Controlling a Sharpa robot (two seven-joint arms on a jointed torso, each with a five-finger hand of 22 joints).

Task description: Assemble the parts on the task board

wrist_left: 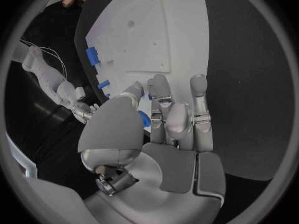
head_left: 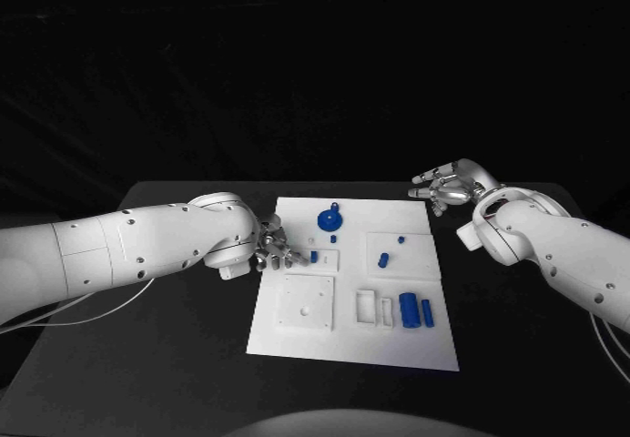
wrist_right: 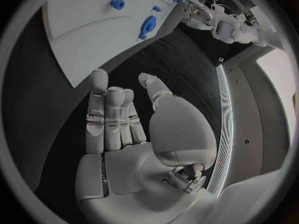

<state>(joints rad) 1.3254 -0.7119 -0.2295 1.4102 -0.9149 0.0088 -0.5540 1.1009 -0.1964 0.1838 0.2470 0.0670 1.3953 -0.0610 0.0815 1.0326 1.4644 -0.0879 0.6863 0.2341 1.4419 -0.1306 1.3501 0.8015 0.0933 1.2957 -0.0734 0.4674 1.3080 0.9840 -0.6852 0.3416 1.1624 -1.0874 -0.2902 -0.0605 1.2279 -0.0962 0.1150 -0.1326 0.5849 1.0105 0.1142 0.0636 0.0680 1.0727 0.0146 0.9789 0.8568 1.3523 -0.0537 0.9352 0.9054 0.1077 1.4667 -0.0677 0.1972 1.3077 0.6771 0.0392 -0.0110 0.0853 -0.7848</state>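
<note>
A white task board lies in the middle of a black table, and every place here is given relative to that board. On the part of it nearest the robot sits a raised square plate with a hole, and to its right, past two open white boxes, two blue cylinders lie side by side, their long axes running away from the robot.

Farther in, the left hand rests over the board's left edge, its fingers pointing across the board. The left wrist view shows a small blue part between thumb and fingers, but this hand is not holding it. That small blue peg stands on the board just beside the fingertips, to their right, and another blue peg stands right of centre.

Near the far edge sits a blue round knob piece. The right hand hovers off the board's far right corner, fingers loosely apart, holding nothing. The left hand is much the nearer to the pegs.
</note>
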